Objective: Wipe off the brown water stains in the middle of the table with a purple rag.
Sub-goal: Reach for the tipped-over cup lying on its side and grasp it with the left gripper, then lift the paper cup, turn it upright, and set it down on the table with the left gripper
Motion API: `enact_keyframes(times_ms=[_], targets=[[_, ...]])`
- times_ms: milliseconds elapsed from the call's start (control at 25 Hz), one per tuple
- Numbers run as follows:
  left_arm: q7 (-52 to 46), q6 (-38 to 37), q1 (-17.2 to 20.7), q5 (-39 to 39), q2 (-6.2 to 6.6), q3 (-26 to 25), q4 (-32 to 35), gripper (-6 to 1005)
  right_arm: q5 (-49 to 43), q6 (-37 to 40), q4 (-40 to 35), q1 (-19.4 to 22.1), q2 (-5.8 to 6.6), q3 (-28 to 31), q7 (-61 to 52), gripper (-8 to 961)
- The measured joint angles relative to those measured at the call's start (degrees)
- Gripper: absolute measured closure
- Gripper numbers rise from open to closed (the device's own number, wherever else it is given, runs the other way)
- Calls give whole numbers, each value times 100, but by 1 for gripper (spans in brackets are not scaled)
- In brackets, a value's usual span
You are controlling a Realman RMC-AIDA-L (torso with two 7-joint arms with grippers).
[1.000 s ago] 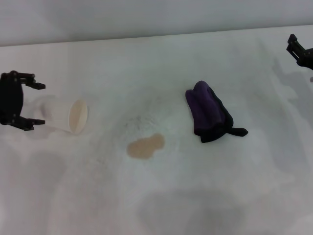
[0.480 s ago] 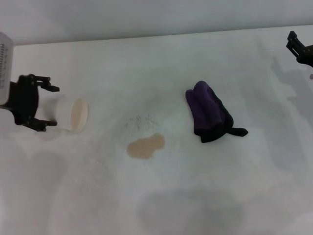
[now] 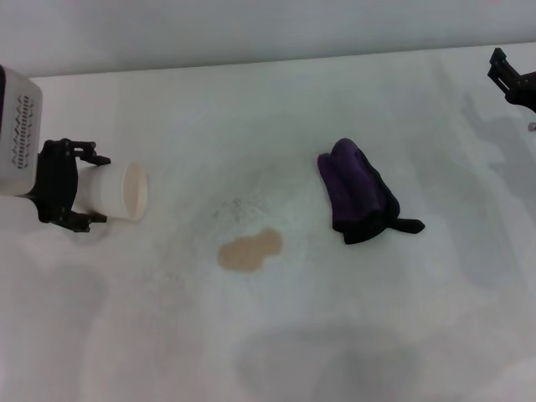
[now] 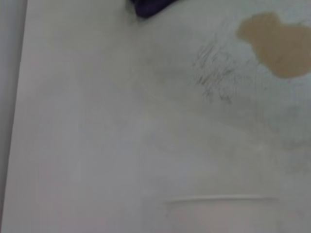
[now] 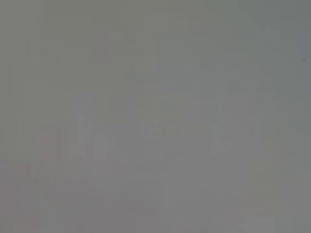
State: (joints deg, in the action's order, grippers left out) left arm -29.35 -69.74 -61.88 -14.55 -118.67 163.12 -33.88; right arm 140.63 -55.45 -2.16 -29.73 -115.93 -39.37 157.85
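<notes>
The left gripper [image 3: 74, 186] has its fingers spread around a tipped white paper cup [image 3: 117, 193]; the right gripper [image 3: 512, 82] sits at the far right edge, its finger state indeterminate. The purple rag [image 3: 360, 194] lies unheld, right of the unwiped brown water stains [image 3: 249, 249]. Wiping has not begun.
</notes>
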Motion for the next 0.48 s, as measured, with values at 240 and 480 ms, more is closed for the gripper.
enact_keyframes(times_ms=[240, 480], targets=[[-43, 39, 79, 83, 6, 0, 131, 148, -1, 0, 13, 26, 0, 0, 0, 97], [-64, 63, 114, 102, -7, 0, 139, 168, -15, -8, 27, 40, -1, -17, 0, 97]])
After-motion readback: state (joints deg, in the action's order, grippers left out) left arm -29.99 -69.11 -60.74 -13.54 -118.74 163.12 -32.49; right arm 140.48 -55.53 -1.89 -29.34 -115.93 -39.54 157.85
